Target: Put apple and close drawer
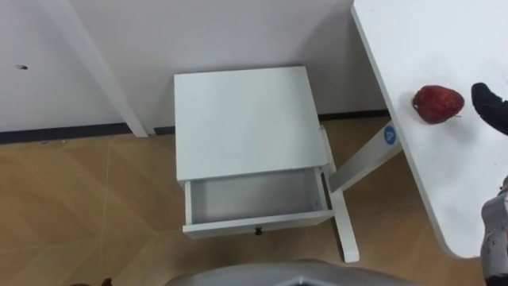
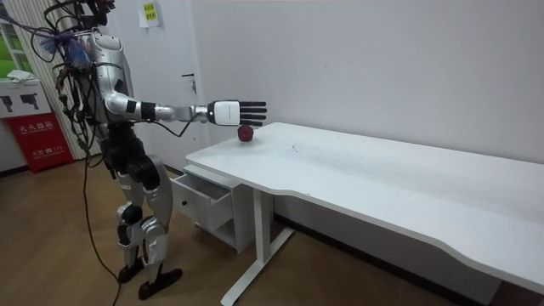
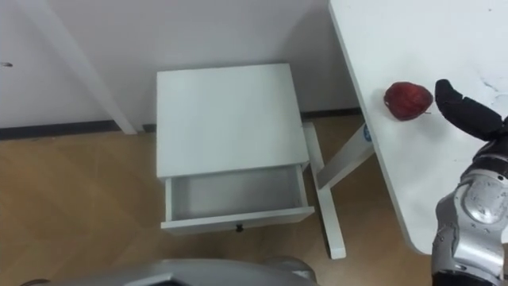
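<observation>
- Apple (image 1: pixel 437 103): dark red, lies on the white desk (image 1: pixel 444 48) near the desk's end closest to the small cabinet (image 1: pixel 246 119). No hand holds it.
- Right hand (image 3: pixel 464 111): reaches out over the desk, just beside the apple on its right. Its dark fingers are straight and held apart, not curled round anything. In the room view the hand hangs a little above the apple; whether it touches the fruit cannot be told.
- Drawer (image 1: pixel 254 199): pulled out from the white cabinet, white inside, with a small dark knob on its front.
- Cabinet: stands on the wood floor against the wall, just beside the desk's white leg.
- Robot: stands upright at the desk's end with the open drawer in front of its legs, right arm stretched level.
- Labels: a round blue sticker (image 1: pixel 389 135) on the desk frame, too small to read. A yellow-green sign (image 2: pixel 150 12) is high on the wall and a red box (image 2: pixel 38 140) bears white characters, not legible.
</observation>
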